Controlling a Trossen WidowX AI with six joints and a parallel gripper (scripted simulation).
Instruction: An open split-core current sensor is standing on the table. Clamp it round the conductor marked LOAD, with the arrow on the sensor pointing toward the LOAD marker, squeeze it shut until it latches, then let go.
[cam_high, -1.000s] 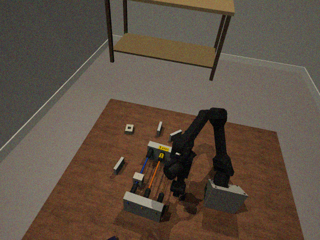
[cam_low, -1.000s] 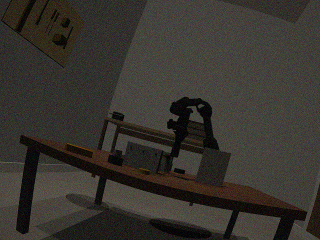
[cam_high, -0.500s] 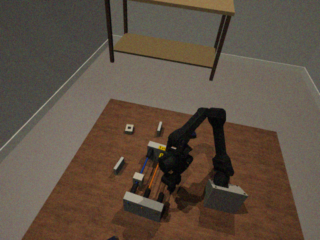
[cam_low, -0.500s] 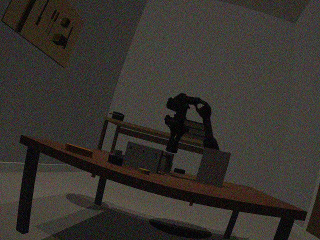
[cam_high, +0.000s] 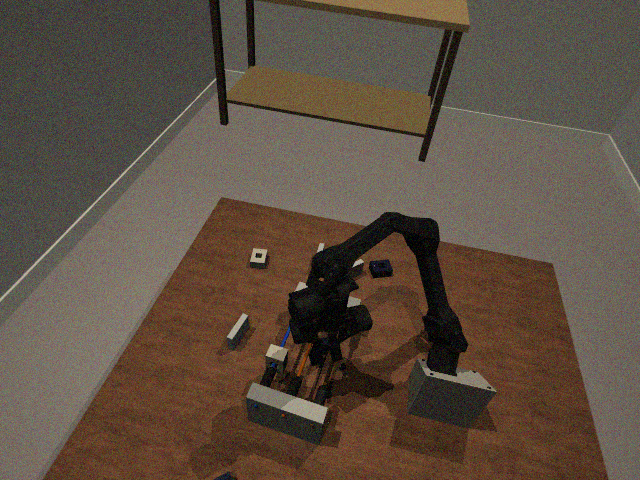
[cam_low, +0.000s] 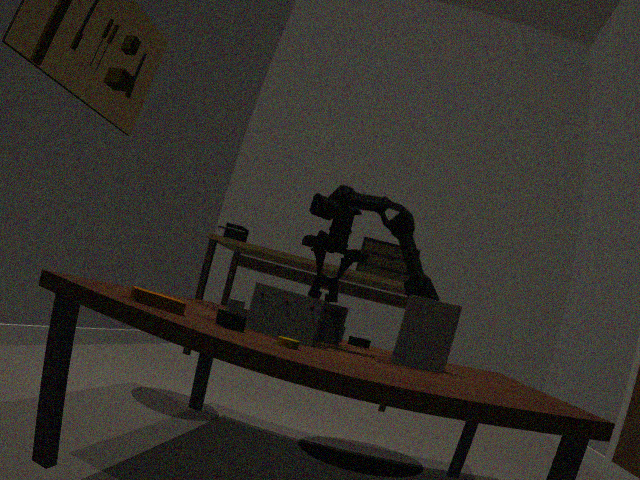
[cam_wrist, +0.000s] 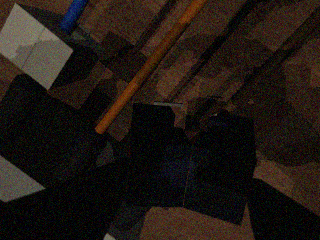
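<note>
My gripper is shut on the dark split-core sensor, which it holds up over the conductor rack. The sensor's notched side faces the top of the wrist view; its arrow cannot be made out. The orange conductor runs beside the held sensor, up and left of it in the wrist view and not inside it. The blue conductor lies farther left and carries a white block. The arm hides the LOAD marker and most of the rear panel.
The rack's front panel stands close to the gripper. The arm's grey base box is at the right. Loose pale blocks and a dark blue block lie around the rack.
</note>
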